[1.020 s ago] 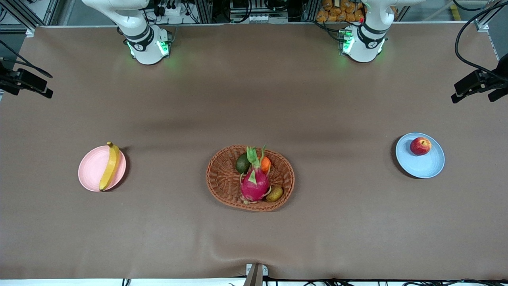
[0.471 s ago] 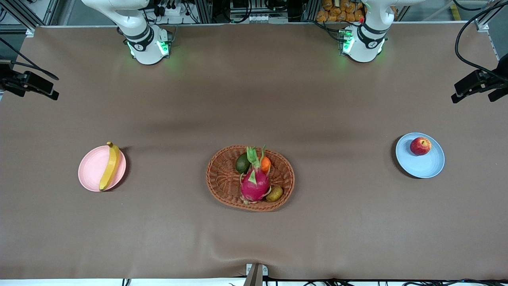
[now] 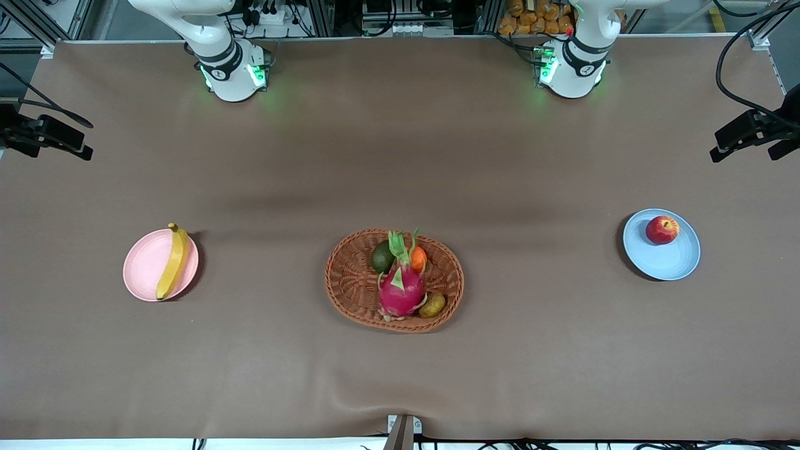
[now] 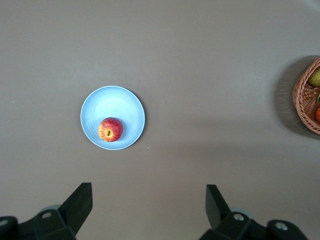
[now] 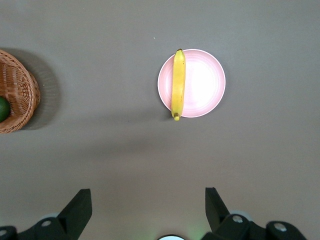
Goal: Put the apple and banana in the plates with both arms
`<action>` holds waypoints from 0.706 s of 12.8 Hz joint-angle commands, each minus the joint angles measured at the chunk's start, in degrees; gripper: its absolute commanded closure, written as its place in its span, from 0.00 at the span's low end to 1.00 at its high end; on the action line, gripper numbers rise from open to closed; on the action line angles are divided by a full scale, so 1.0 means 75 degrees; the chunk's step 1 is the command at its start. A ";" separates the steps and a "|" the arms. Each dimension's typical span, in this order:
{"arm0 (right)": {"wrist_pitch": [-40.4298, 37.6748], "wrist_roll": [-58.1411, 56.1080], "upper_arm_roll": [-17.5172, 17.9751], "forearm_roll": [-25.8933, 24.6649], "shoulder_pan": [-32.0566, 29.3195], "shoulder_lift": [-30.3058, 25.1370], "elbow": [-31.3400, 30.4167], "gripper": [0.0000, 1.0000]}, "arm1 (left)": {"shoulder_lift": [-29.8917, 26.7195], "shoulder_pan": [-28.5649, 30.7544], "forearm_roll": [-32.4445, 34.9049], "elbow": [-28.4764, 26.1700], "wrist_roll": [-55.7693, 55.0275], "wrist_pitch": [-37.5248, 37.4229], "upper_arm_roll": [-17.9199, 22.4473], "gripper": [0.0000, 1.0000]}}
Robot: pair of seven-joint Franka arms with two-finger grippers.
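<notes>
The red apple (image 3: 662, 229) (image 4: 110, 129) lies in the pale blue plate (image 3: 667, 262) (image 4: 120, 102) at the left arm's end of the table. At the right arm's end, the yellow banana (image 3: 172, 262) (image 5: 178, 82) lies across the pale pink plate (image 3: 144, 269) (image 5: 202, 82), its stem tip past the rim. High over the bare cloth between its base and the blue plate hangs my left gripper (image 4: 149, 200) (image 3: 747, 153), open and holding nothing. My right gripper (image 5: 148, 202) (image 3: 49, 149) hangs just as high between its base and the pink plate, open with nothing between its fingers.
An oval wicker basket (image 3: 350, 281) stands mid-table with a magenta dragon fruit (image 3: 400, 287), an avocado, a small orange fruit and a brownish fruit in it. Brown cloth covers the whole table. Racks and cables run along the edge by the bases.
The right gripper has shifted slightly toward the table's middle. The left gripper, the fruit and both plates have stayed put.
</notes>
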 commanded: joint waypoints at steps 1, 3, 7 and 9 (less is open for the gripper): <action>-0.0068 -0.0128 -0.0008 -0.0066 -0.0016 0.0102 0.0211 0.00 | -0.0001 0.0054 -0.0032 0.0100 -0.0026 -0.0081 -0.0046 0.00; -0.0080 -0.0139 -0.0008 -0.0066 -0.0016 0.0102 0.0199 0.00 | -0.0001 0.0054 -0.0055 0.0099 -0.0026 -0.0092 -0.0046 0.00; -0.0080 -0.0128 -0.0008 -0.0066 -0.0016 0.0102 0.0199 0.00 | -0.0001 0.0007 -0.0079 0.0111 -0.0026 -0.0116 -0.0057 0.00; -0.0092 -0.0139 -0.0008 -0.0066 -0.0016 0.0102 0.0199 0.00 | -0.0001 0.0018 -0.0114 0.0100 -0.0026 -0.0139 -0.0057 0.00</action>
